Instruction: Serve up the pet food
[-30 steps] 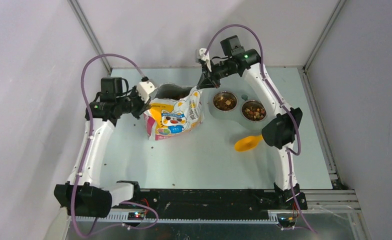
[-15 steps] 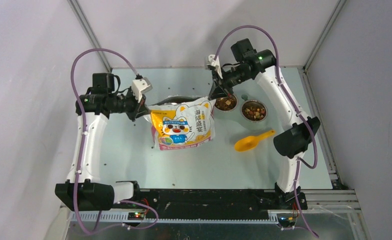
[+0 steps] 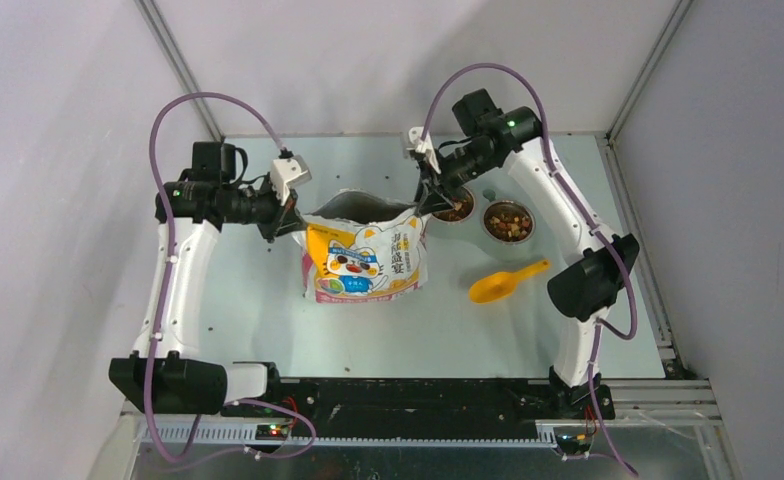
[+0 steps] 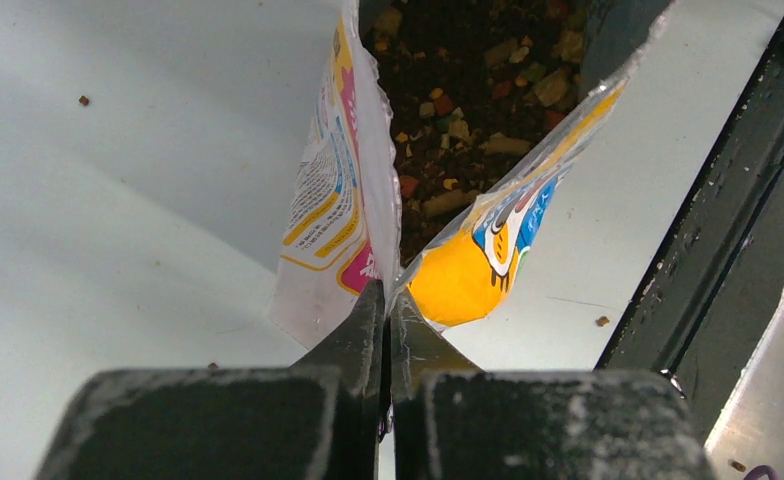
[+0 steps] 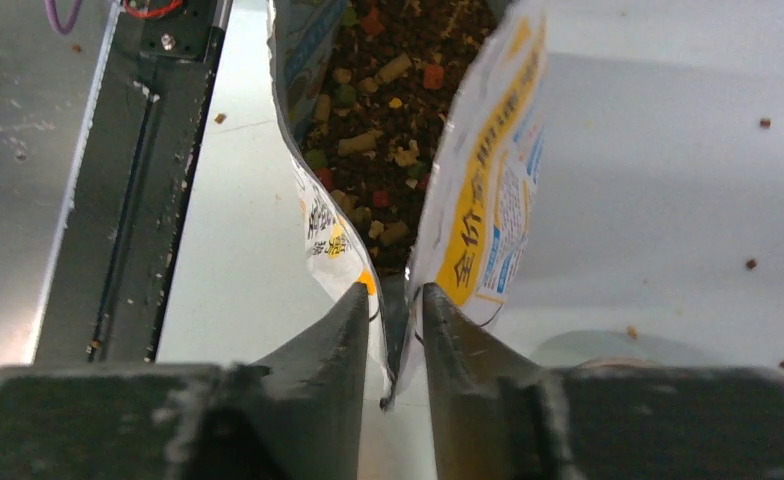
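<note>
– Pet food (image 5: 388, 100) is seen inside the opened bag (image 3: 366, 262): a loose mass of small dark-brown pellets, with tan sticks and a few red and green bits mixed in.
– Is any of it found elsewhere?
– Some is heaped in two round metal bowls (image 3: 508, 221) set on the table (image 3: 258, 310) just to the right of the bag; one of them is partly hidden by the right arm. A few stray crumbs (image 5: 765, 123) are scattered on the tabletop.
– How is the bag to be described?
– As a glossy film pouch, printed yellow, white and pink with a cartoon cat. It is held up by its left top corner, with its mouth pulled wide. Its walls are creased, and grey on the inside.
– And how are the grippers set?
– The left gripper (image 4: 386, 300) is closed tight on the left corner of the rim, its dark fingers pressed together with the film pinched between them. The right gripper (image 5: 396, 300) is slightly open around the opposite corner; its fingers stand apart, with the film loose between them.
– What else is laid out?
– A yellow plastic scoop (image 3: 503, 284), smooth, with a rounded cup and a straight handle, is laid on the matt pale surface, near the bowls and apart from the bag.
</note>
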Tool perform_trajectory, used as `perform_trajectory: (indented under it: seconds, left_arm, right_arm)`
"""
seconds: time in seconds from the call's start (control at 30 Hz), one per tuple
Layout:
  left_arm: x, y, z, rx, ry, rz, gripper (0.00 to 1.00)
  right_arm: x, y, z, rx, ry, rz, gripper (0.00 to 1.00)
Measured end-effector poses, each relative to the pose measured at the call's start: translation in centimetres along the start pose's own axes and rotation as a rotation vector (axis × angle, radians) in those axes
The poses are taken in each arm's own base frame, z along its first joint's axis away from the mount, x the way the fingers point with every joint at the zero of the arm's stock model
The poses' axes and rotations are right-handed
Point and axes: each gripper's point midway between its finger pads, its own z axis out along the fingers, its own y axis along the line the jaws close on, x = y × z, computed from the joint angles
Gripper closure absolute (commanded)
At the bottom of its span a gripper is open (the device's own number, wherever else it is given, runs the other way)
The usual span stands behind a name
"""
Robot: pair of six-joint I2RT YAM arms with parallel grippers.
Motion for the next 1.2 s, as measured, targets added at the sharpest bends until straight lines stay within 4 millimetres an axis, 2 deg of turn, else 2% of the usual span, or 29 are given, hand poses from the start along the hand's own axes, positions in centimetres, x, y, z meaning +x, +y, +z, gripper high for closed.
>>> perform_trajectory:
  seconds: [0.07,0.13,0.27,0.3,0.37,0.43,0.5,0.63,0.73,0.83,0.9,0.97,1.03,1.2]
  left_arm:
    - [-0.1,-0.1,0.1,0.004,0.001,0.006,1.00]
    - [-0.2,-0.3,0.3,0.008,0.003,0.015,1.00]
    - [-0.3,-0.5,0.5,0.015,0.006,0.026,0.98]
    - [-0.3,-0.5,0.5,0.015,0.008,0.028,0.86]
    - [-0.3,-0.6,0.6,0.016,0.012,0.042,0.69]
    - [-0.6,-0.6,0.7,0.018,0.010,0.074,0.59]
    - [-1.3,-0.6,1.0,0.015,0.000,0.123,0.54]
    - [-2.6,-1.1,1.8,0.018,-0.014,0.245,0.52]
    - [-3.5,-1.7,2.6,0.026,-0.013,0.334,0.52]
    - [-3.5,-1.9,3.2,0.022,0.016,0.402,0.54]
    - [-3.2,-1.5,3.4,0.013,0.038,0.436,0.63]
    - [-2.9,-1.2,3.4,0.005,0.061,0.458,0.86]
    - [-2.2,-1.2,3.3,0.011,0.094,0.476,0.97]
    - [-1.7,-0.6,2.3,-0.004,0.118,0.449,1.00]
  right_arm:
    - [-0.1,0.4,0.6,-0.015,0.006,-0.019,0.59]
    - [-0.2,0.7,1.2,-0.027,0.012,-0.037,0.57]
    - [-0.3,0.9,1.9,-0.031,0.026,-0.062,0.59]
    - [-0.4,0.9,2.0,-0.029,0.028,-0.068,0.60]
    - [-0.4,0.8,2.2,-0.028,0.032,-0.074,0.66]
    - [-0.4,0.8,2.3,-0.026,0.037,-0.078,0.71]
    - [-0.3,0.8,2.3,-0.022,0.042,-0.078,0.74]
    - [0.2,0.6,2.6,-0.014,0.045,-0.074,0.75]
    - [0.7,0.6,2.7,-0.007,0.050,-0.064,0.76]
    - [0.7,0.5,2.7,0.001,0.051,-0.064,0.79]
    - [0.7,0.4,2.7,0.007,0.052,-0.060,0.86]
    - [0.7,0.3,2.7,0.016,0.054,-0.060,0.95]
    - [0.9,0.0,2.5,0.027,0.059,-0.056,1.00]
    - [1.4,-0.6,1.5,0.052,0.057,-0.034,1.00]
